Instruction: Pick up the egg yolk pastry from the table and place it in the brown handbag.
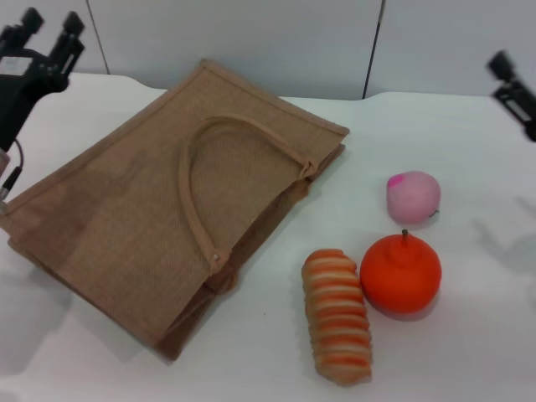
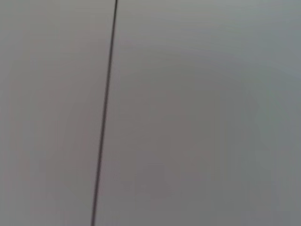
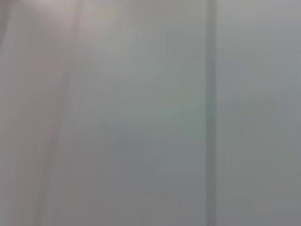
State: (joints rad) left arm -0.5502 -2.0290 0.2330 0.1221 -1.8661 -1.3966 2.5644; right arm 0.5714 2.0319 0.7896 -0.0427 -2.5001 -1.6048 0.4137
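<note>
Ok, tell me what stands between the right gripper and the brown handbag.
Nothing visible. Bare table runs from the right gripper, far right, to the brown handbag. The pink bun, orange fruit and striped roll lie nearer the robot, off that line. The left gripper is moving far left. No cream pastry shows.

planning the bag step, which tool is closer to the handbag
Left. The left tool hangs just off the handbag's far left corner; the right tool is far across the table, beyond the food.
</note>
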